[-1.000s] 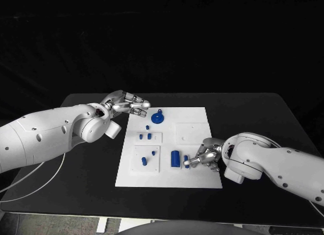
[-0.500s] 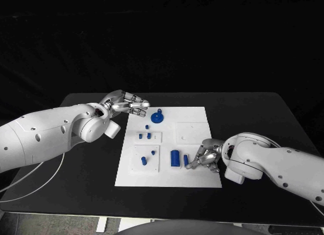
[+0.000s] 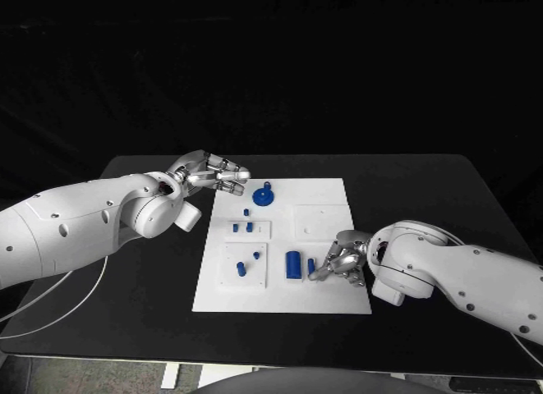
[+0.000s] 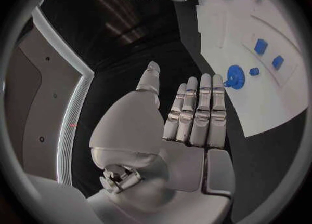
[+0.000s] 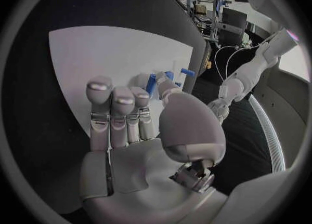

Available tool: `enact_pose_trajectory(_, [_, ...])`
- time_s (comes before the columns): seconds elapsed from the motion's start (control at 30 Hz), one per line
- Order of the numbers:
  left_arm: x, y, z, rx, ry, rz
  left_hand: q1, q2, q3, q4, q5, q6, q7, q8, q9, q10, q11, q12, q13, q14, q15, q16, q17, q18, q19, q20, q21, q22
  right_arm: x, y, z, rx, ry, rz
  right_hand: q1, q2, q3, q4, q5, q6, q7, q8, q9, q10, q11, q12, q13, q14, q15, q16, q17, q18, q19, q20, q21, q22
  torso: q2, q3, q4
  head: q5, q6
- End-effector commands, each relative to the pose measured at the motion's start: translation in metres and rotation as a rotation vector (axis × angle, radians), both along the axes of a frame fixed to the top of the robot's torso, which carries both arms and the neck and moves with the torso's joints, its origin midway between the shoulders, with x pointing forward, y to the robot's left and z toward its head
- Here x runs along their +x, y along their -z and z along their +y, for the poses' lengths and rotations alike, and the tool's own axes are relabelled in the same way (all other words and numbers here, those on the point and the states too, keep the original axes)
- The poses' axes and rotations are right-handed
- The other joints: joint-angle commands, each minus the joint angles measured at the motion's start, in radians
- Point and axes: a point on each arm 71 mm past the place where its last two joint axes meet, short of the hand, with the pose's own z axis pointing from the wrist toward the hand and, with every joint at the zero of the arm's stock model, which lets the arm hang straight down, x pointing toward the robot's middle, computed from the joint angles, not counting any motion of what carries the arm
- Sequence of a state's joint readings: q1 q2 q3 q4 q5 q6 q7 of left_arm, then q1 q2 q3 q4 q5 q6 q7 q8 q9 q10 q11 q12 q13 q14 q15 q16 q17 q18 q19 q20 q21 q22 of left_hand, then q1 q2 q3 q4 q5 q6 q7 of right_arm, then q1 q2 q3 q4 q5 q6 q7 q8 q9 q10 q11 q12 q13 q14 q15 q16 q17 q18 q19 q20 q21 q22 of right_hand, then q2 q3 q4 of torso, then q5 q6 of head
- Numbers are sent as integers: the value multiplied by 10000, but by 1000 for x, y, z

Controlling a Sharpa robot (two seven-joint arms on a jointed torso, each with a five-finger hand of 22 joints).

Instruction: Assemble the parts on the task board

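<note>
Head view: task board lies mid-counter, white, carrying the blue parts; round gear-like part near its far edge, two small pegs behind a recessed plate, two more pieces in the near-left recess, a short cylinder lying flat beside a slim blue part; right hand sits at the board's right-middle, fingers curled toward the slim part, touching or just beside it; a grasp cannot be confirmed; right wrist view puts blue pieces just past the fingertips, contact hidden; judged: hand is placed to pick or seat that part; left hand hovers off the board's far-left corner, near the gear, holding nothing; left wrist view shows its fingers straight and released, gear beyond them; judged: waiting clear of the right hand's work.
</note>
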State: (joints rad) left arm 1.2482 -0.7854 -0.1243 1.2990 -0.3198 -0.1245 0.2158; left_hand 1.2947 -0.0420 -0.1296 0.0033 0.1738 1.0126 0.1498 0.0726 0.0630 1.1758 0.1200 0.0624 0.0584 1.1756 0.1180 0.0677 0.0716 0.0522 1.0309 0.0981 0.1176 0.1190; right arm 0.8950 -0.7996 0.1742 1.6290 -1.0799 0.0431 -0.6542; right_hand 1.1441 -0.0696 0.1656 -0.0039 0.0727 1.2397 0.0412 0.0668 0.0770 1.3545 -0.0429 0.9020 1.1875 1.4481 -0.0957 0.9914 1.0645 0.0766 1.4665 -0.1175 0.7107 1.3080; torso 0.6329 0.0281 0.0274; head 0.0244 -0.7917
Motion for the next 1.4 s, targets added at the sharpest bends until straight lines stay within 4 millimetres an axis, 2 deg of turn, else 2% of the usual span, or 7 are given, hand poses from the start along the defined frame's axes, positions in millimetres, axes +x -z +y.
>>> enact_pose_trajectory(0.03, [0, -1, -2, -51, 150, -9, 6, -31, -2, 35, -32, -66, -30, 8, -1, -69, 11, -16, 13, -80, -2, -42, 4, -106, -67, 35, 34, -16, 2, 4, -3, -362, 209, -95, 13, 83, 264, -161, -6, 47, -17, -35, -26, 58, -5, 21, 5, 76, 4, 61, 6, -111, 524, 1, 53, 75, 0, 4, 4, 3, -7])
enact_pose_trajectory(0.73, [0, 0, -2, -27, 162, 34, 15, 9, -13, 24, -34, -62, -29, 9, -1, -66, 10, -15, 14, -85, -1, -42, 3, -105, -69, 35, 37, -22, 7, 13, -3, -547, 336, -11, -166, 416, 605, -884, -27, 99, -51, -32, -24, 77, -28, 54, 32, 85, 8, 107, 35, -134, 523, 2, 86, 93, -1, 7, -1, 7, -23])
enact_pose_trajectory(0.97, [0, 0, -2, -31, 158, 20, 15, 9, -13, 24, -34, -62, -29, 9, -1, -66, 10, -15, 14, -85, -1, -42, 3, -105, -69, 35, 37, -22, 7, 14, -5, -459, 339, 8, -565, -1, 383, -336, 233, 93, -30, -28, -20, 79, -14, 40, 21, 77, 16, 87, 17, -118, 524, 8, 78, 89, -2, 11, -14, -2, 4])
enact_pose_trajectory(1.03, [0, 0, -2, -37, 136, 3, 15, 9, -13, 24, -34, -62, -29, 9, -1, -66, 10, -15, 14, -85, -1, -42, 3, -105, -69, 35, 37, -22, 7, 13, -5, -397, 337, 13, -486, -311, 294, 282, 228, 94, 15, -17, -5, 66, -5, 24, 12, 76, 13, 73, 5, -101, 522, 13, 50, 76, -2, 15, -17, -7, 19])
enact_pose_trajectory(1.17, [1, 0, -1, -123, 16, -31, 3, 38, -40, 6, -40, -56, -33, 10, -1, -60, 7, -14, 14, -80, -2, -43, 3, -104, -61, 34, 43, -24, 7, 12, -8, -174, 374, -5, -516, -575, -682, 990, 577, -12, 25, -20, 8, 12, 24, -55, -28, 50, 6, -38, -78, -76, 508, 2, -82, 24, -9, 21, -28, -46, 125])
enact_pose_trajectory(1.27, [2, -1, 0, -288, -178, -51, 9, 49, -37, 0, -32, -53, -32, 12, -1, -48, 4, -12, 14, -60, -9, -39, 6, -102, -52, 31, 49, -23, 9, 9, -11, 100, 500, -93, -360, -6, -2577, 1026, 1365, -271, 79, -11, 43, -112, 80, -63, -11, 41, -1, -193, -169, -32, 510, 11, -283, -69, -24, 18, -38, -107, 242])
enact_pose_trajectory(1.4, [5, -2, 4, -628, -668, -132, 50, 99, -13, -34, 1, -13, -52, 30, 2, -18, -10, -13, 14, -26, -20, -38, 9, -102, -39, 22, 56, -21, 22, -2, -19, 963, 927, -478, -220, -83, -3118, 1227, 1431, -897, 249, -22, 19, -226, 174, -196, -119, 15, 65, -402, -287, 40, 493, 65, -589, -210, -57, -1, -65, -219, 568])
